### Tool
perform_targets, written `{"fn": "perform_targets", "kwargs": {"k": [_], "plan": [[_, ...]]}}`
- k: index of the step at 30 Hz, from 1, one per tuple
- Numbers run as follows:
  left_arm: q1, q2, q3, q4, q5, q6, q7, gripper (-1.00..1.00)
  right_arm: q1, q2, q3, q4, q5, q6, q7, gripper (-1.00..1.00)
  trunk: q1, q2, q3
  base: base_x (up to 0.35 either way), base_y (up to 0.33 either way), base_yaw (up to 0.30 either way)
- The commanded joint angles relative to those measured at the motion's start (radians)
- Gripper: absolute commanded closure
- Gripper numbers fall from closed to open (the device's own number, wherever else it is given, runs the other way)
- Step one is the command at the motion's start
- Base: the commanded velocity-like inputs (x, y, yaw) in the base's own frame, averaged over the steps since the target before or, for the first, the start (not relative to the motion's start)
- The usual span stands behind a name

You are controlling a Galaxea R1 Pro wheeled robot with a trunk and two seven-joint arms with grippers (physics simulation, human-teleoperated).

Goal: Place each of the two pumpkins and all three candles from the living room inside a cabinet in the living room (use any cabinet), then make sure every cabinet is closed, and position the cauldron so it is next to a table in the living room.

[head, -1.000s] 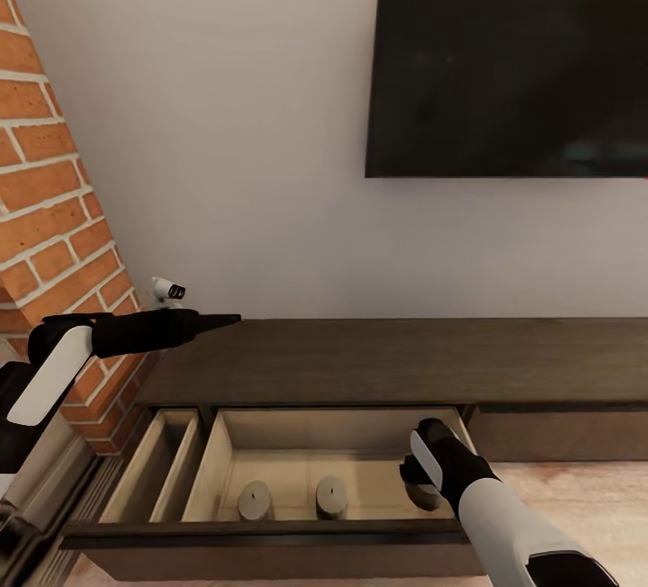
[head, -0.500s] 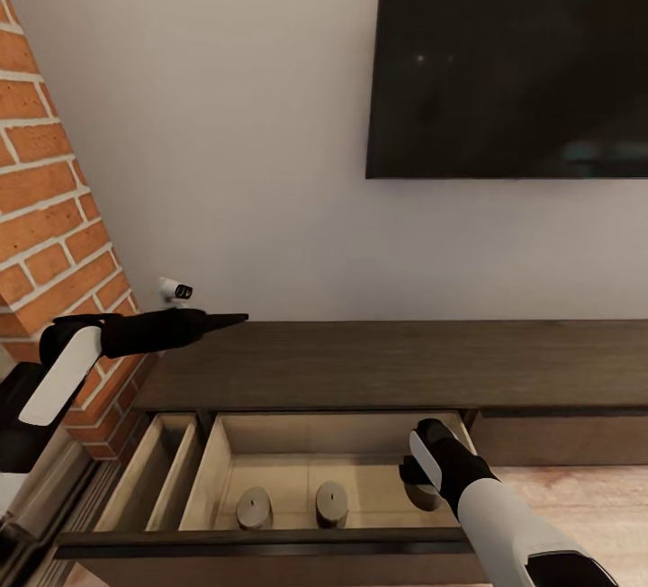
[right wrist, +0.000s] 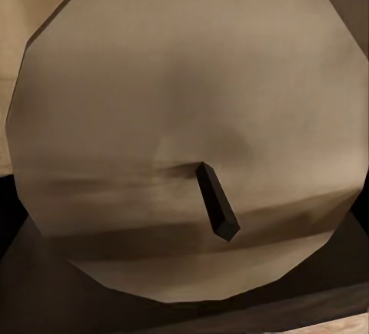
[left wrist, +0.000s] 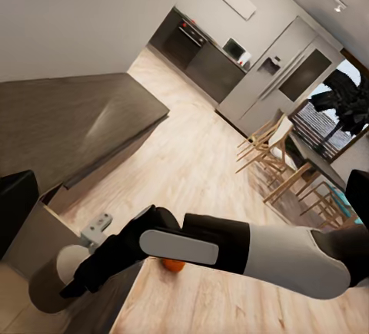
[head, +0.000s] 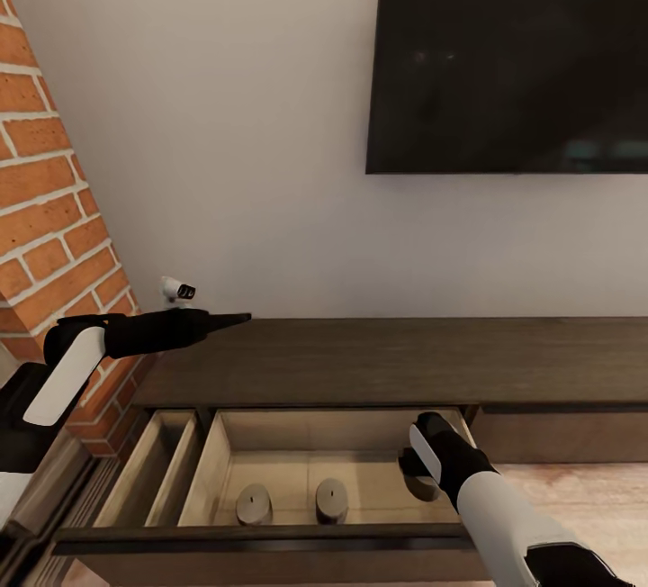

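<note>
The right pincer (head: 416, 476) is down in the open drawer (head: 270, 535), gripping the third candle (right wrist: 188, 134) to set it beside two others (head: 254, 505). The left pincer (head: 236, 320) waits above the cabinet (head: 378, 360); I cannot tell if it is open.

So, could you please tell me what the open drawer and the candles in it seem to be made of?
The drawer looks like wood: a dark brown matte front with faint grain, and pale tan boards inside. The candles look like wax, though that is uncertain: dull grey-cream stubby cylinders with no shine, each with a small dark wick.

A home: wall-mounted television (head: 508, 56); brick column (head: 54, 209); open-plan kitchen (left wrist: 223, 50)
</note>
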Motion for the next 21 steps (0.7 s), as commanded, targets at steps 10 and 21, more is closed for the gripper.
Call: {"fn": "perform_targets", "kwargs": {"k": [10,21], "plan": [[0.000,-0.005,-0.001,0.001,0.000,0.001,0.002,-1.00,-0.060,0.001,0.000,0.060,-0.007,0.000,-0.001,1.00,0.038,-0.070,-0.031,0.000,0.000,0.000],[0.000,-0.027,0.000,0.004,0.000,0.003,0.003,-1.00,-0.074,0.000,-0.002,0.090,-0.005,0.001,0.001,1.00,0.050,-0.091,-0.041,0.003,0.000,0.000]]}}
